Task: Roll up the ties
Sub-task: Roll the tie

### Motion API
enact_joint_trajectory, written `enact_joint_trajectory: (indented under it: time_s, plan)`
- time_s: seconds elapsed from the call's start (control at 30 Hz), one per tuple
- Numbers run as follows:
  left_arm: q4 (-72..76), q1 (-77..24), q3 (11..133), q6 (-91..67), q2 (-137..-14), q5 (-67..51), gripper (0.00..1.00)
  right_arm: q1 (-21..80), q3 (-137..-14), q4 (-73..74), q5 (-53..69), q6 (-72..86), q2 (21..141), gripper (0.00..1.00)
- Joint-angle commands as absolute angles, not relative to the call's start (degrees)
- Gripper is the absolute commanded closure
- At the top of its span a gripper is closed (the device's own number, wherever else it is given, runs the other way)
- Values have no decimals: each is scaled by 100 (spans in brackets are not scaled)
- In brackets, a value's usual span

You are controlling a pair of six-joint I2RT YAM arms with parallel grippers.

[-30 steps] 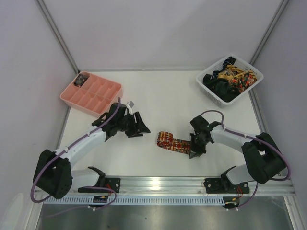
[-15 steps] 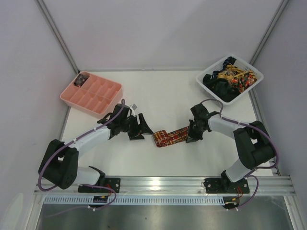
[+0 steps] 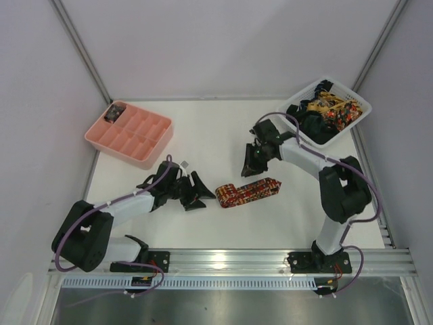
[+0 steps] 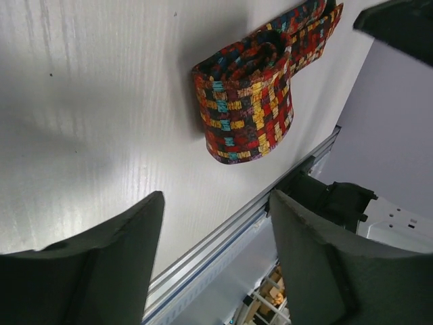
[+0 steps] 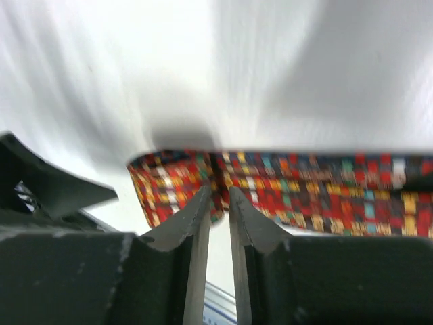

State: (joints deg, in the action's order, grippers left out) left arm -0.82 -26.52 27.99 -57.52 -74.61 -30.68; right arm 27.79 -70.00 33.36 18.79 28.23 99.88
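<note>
The red-and-yellow patterned fabric tie (image 3: 247,192), part-rolled near the near edge, has been released: right gripper (image 3: 247,169) withdrawn, nearly closed, empty; left gripper (image 3: 201,194) spread wide. Rolling remains unfinished.

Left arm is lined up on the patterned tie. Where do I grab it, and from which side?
Take the tie by its rolled end, probably coming in low from the left, where the open left gripper faces it. The coil is the one raised, thick part; the tail lies flat on the table, giving fingers little to pinch.
</note>
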Motion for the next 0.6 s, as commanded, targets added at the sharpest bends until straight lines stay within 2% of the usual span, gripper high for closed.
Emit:
enact_joint_trajectory:
  time_s: [0.0,0.17,0.2,0.3,0.4,0.57]
  plan:
    - [-250,-2768,3067,-5766,-7628,-3244,35,2856,-8133,3672,1952,2558,10589,77]
    - [-1045,-3312,3287,-5721,-7787,-2559,54,3032,-9516,4095,1793,2487,12048,83]
    - [-1089,-3409,3305,-5748,-7813,-2514,66,3067,-9710,4226,1802,2470,12198,84]
    - [-1309,-3822,3594,-5652,-8041,-2356,90,3146,-10317,4464,1881,2443,12629,87]
    - [-1625,-4393,4112,-5415,-8191,-1673,100,3208,-10608,4631,1925,2391,12840,89]
    - [-1416,-5500,4500,-5291,-8069,-196,99,3226,-10443,4676,1898,2075,12850,92]
